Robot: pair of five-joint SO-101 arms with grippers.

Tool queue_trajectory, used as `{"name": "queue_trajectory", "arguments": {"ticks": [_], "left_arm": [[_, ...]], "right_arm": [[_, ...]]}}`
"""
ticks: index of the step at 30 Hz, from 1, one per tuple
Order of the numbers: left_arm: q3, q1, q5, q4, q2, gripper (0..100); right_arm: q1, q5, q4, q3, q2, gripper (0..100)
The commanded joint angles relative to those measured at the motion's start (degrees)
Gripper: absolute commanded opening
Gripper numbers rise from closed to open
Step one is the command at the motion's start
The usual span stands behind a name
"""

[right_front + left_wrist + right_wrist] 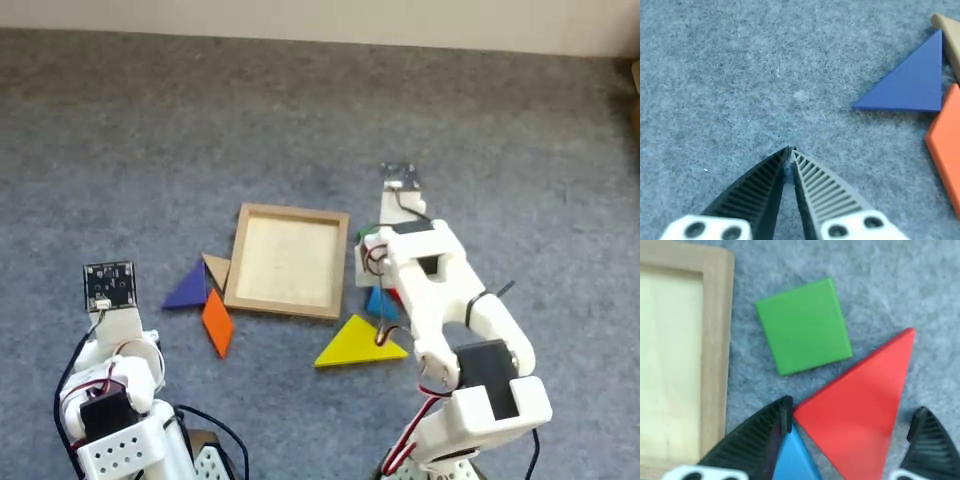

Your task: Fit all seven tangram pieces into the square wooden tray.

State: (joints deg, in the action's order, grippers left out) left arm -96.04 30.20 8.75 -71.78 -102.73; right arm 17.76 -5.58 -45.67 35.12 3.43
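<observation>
High view: the square wooden tray (287, 258) lies bare near the middle of the grey counter (500, 120). On its side toward the left arm (115, 380) sit a dark blue triangle (190, 289), a tan piece (217, 268) and an orange piece (217, 322) (all three bunched together), the tan one just beside the tray's rim. A yellow triangle (360, 343) lies off the tray's corner, toward the counter edge where the arms stand, a wire of the right arm (430, 285) crossing over it.

Left wrist view: the left hand (790, 151) is clenched on nothing, its tips meeting over bare counter, apart from the dark blue triangle.

Right wrist view: the right hand (854, 409) is released, fingers spread either side of a red triangle (860, 395) (not gripping it). A green square (804, 326) lies just beside that triangle, near the tray's rim without touching it. A light blue piece (792, 460) touches the red triangle by one finger.
</observation>
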Motion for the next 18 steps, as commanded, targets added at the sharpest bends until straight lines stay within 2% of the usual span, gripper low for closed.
{"name": "queue_trajectory", "arguments": {"ticks": [1,18], "left_arm": [[-1.10,0.66,-0.53,-0.18,-1.80,1],[-1.10,0.66,-0.53,-0.18,-1.80,1]], "right_arm": [[-0.92,-0.44,1.19,-2.59,-0.48,35.4],[-1.63,-0.44,1.19,-4.97,-0.31,35.4]]}}
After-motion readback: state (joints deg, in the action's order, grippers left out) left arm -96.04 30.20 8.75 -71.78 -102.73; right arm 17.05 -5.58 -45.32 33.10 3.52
